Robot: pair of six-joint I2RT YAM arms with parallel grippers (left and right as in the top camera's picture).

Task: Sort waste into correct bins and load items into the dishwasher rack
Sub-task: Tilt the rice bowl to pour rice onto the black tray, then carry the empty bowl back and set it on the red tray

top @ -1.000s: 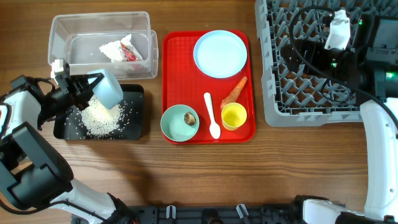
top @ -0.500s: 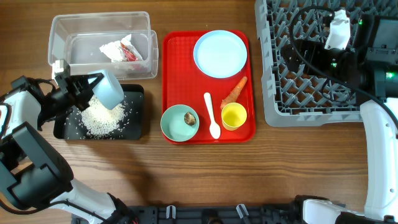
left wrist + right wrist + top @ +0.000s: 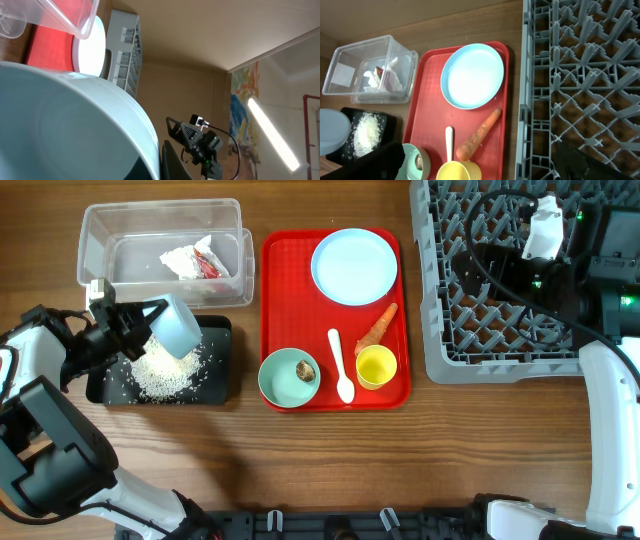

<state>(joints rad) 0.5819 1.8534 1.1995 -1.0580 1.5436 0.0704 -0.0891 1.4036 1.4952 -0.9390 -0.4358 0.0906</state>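
My left gripper [image 3: 135, 327] is shut on the pale-blue bowl [image 3: 178, 325] and holds it tipped on its side over the black tray [image 3: 100, 392]. The bowl fills the lower left of the left wrist view [image 3: 60, 125]. A pile of white rice [image 3: 165, 370] lies in the black tray. The clear tub [image 3: 100, 225] holds crumpled white paper with a red wrapper [image 3: 195, 260]. On the red serving tray [image 3: 290, 300] are the pale-blue plate [image 3: 354, 267], carrot [image 3: 377, 328], white spoon [image 3: 340, 365], yellow cup [image 3: 376, 366] and mint bowl [image 3: 285, 380] with a brown scrap [image 3: 305, 370]. My right gripper [image 3: 479, 160] is open and empty above the rack's left edge.
The grey dishwasher rack [image 3: 500, 330] fills the right side, with my right arm and its cables above it. Stray rice grains lie across the black tray. Bare wooden table runs along the front.
The tipped bowl in my left gripper has shifted very slightly over the black tray. The right arm has not moved.
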